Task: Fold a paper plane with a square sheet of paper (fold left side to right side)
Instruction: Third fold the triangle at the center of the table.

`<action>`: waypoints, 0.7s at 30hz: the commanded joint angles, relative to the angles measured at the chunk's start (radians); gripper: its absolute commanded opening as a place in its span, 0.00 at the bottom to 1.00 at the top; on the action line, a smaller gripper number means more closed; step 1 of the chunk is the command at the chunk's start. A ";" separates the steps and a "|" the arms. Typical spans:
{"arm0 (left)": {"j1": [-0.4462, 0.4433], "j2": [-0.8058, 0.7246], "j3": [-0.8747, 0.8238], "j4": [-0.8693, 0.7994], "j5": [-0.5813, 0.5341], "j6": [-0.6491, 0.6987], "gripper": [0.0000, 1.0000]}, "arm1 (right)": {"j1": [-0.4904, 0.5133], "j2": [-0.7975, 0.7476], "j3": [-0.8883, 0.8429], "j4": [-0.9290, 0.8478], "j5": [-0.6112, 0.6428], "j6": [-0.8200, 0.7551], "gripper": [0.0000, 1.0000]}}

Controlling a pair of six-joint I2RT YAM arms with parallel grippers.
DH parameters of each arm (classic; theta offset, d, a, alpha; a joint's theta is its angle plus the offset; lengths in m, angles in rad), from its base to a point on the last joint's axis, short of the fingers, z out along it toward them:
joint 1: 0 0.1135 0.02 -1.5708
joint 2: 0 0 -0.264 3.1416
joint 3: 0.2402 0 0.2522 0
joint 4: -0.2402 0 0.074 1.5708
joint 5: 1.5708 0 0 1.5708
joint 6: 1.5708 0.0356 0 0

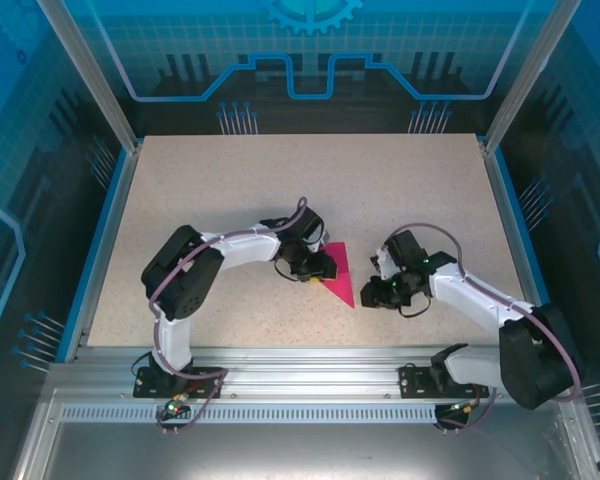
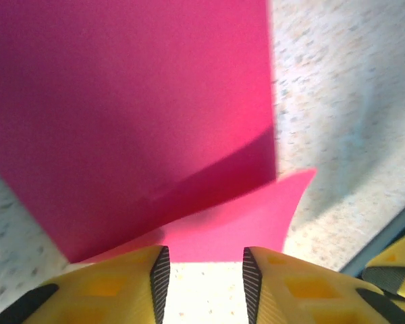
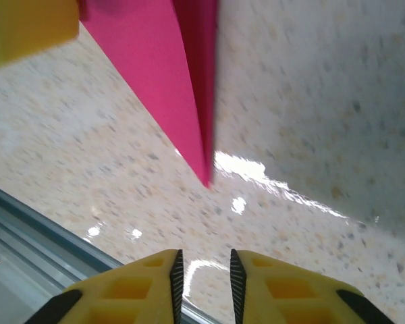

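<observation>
Speckled beige tabletop [image 1: 230, 180] inside a blue-walled enclosure; two white-and-black arms bolted at its near edge.

Task item: the thin magenta-pink paper [image 1: 341, 277] lies flat on the tabletop, a little right of the middle and closer to the near edge than the far one. It is folded into a narrow triangular shape, with the sharp tip pointing toward the near edge. From the left wrist camera the paper [image 2: 121, 121] shows two layers: a darker upper flap and a lighter lower flap that curls up slightly at one corner. From the right wrist camera the paper [image 3: 162, 88] tapers to its tip, a raised fold running down its right side.

Left gripper [image 1: 323, 267]: at the paper's left side, low over the tabletop. Its yellow jaws stand well apart [image 2: 202, 283]. The lower flap's edge reaches just between the fingertips, but nothing is pinched.

Right gripper [image 1: 373, 291]: just right of the paper's tip, close beside it, not touching. Jaws slightly apart with a narrow gap [image 3: 202, 273]; bare tabletop shows through, nothing held. The tip lies ahead of the fingertips, clear of them.

A yellow finger [image 3: 27, 27] of the left gripper sits at the paper's far side in the right wrist view.
</observation>
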 commanded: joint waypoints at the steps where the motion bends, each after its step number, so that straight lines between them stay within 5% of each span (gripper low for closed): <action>1: 0.031 -0.137 0.012 -0.035 0.014 0.016 0.47 | -0.017 0.049 0.083 -0.001 -0.029 -0.077 0.33; 9: 0.103 -0.263 -0.151 0.015 -0.001 -0.038 0.58 | -0.010 0.258 0.237 0.097 -0.016 -0.129 0.48; 21: 0.100 -0.126 -0.153 0.133 0.063 -0.111 0.60 | -0.008 0.417 0.262 0.097 0.086 -0.115 0.40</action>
